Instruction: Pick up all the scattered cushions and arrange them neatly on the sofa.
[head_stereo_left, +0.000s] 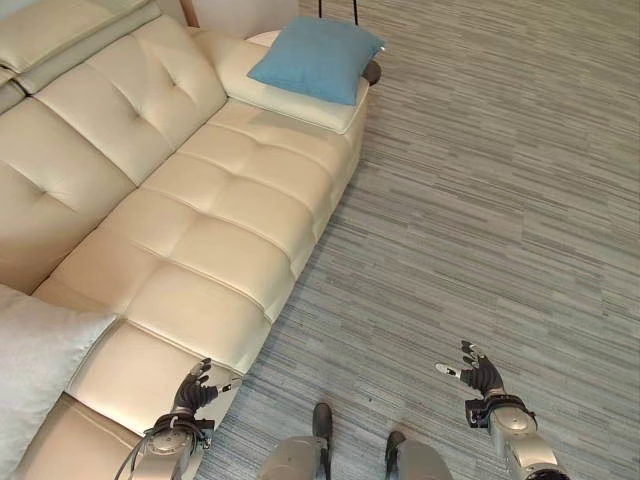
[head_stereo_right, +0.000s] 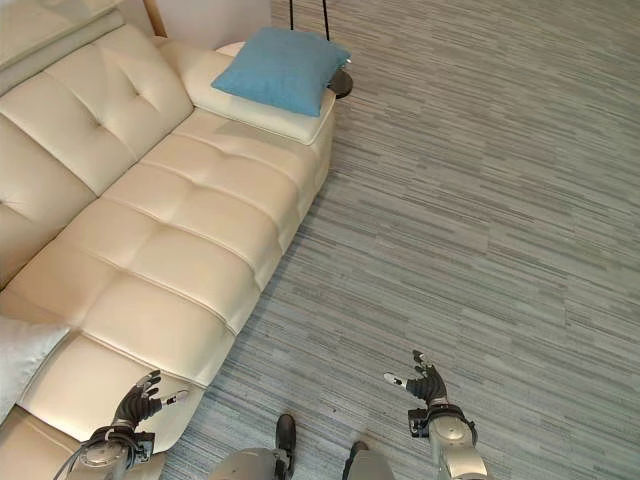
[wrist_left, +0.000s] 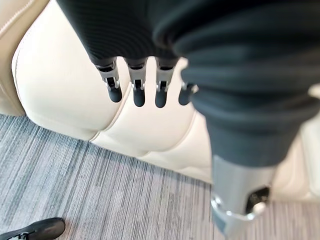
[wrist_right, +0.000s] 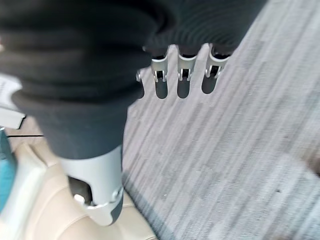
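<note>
Grey striped carpet (head_stereo_left: 480, 200) covers the floor, with a long cream leather sofa (head_stereo_left: 190, 230) running up the left side of the head views. A blue cushion (head_stereo_left: 317, 58) sits on the far end of the sofa, lying flat on the wide armrest and slightly overhanging its edge. A pale grey cushion (head_stereo_left: 35, 365) rests at the near end of the sofa, up against the seat and backrest, partly cut off by the frame.

The left hand (head_stereo_left: 193, 392) hangs just over the front edge of the near seat cushion, fingers loosely spread and holding nothing; its wrist view shows the fingers (wrist_left: 137, 90) straight out above the leather seam. The right hand (head_stereo_left: 478, 375) is out over bare carpet, well apart from the sofa, fingers relaxed and empty too. In its wrist view the fingers (wrist_right: 182, 80) point down at the carpet with nothing between them and the thumb.
</note>
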